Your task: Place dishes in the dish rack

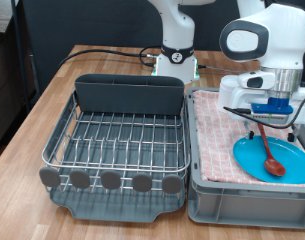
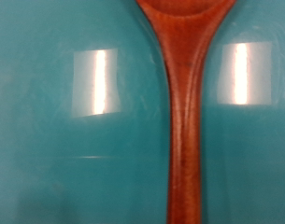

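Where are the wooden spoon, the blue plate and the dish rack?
wooden spoon [image 2: 184,112], wrist view, on its handle.
blue plate [image 1: 254,157], exterior view, on its bare surface beside the spoon.
dish rack [image 1: 117,135], exterior view, on its wire grid.

Wooden table [image 1: 32,110]; dark surroundings behind.

Non-task stuff around the work area

We see a wooden table [image 1: 32,120] w/ visible grain carrying everything. At the exterior view's right sits a grey bin [image 1: 247,200], lined w/ pink checkered cloth [image 1: 214,130] that covers its inside & shows along the rim. Black cables [image 1: 102,50] run across the table top near the exterior view's top, toward the centre. At the exterior view's top left we make out a dark chair-like shape [image 1: 4,60], partly cut off, so we can't say more. Bkgd behind is a plain dark wall.
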You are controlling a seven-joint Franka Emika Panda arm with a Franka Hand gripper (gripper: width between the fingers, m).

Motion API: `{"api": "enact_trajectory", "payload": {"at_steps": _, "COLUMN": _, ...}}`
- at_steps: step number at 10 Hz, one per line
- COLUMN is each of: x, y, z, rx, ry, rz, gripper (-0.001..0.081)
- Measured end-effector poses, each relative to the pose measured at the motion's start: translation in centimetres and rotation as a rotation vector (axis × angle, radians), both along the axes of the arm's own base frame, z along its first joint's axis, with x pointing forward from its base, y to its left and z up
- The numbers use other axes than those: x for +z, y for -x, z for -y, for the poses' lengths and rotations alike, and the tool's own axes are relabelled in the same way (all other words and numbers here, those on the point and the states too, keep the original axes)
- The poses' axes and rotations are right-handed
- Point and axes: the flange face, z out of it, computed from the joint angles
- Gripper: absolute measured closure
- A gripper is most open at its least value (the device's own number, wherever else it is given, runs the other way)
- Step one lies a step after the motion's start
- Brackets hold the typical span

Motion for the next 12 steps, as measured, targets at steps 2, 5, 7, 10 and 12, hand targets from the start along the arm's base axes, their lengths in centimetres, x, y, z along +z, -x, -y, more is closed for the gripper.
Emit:
{"api": "enact_trajectory", "payload": {"at_steps": 2, "x": -0.6, "y": 0.1, "z": 0.3, "rx": -0.003, "ry": -0.008, "rz": 0.005, "gripper": 0.0004}}
{"api": "enact_trajectory", "payload": {"at_steps": 5, "x": -1.3, "y": 0.5, "z": 0.2, "rx": -0.015, "ry": -0.019, "rz": 0.016, "gripper": 0.0004}}
{"api": "enact_trajectory", "payload": {"at_steps": 7, "x": -1.6, "y": 0.7, "z": 0.2, "rx": -0.02, "ry": -0.026, "rz": 0.024, "gripper": 0.0204}}
{"api": "enact_trajectory", "payload": {"at_steps": 10, "x": -1.9, "y": 1.0, "z": 0.1, "rx": -0.02, "ry": -0.031, "rz": 0.03, "gripper": 0.053}}
{"api": "enact_trajectory", "payload": {"at_steps": 12, "x": -2.0, "y": 1.0, "z": 0.2, "rx": -0.019, "ry": -0.035, "rz": 0.033, "gripper": 0.0688}}
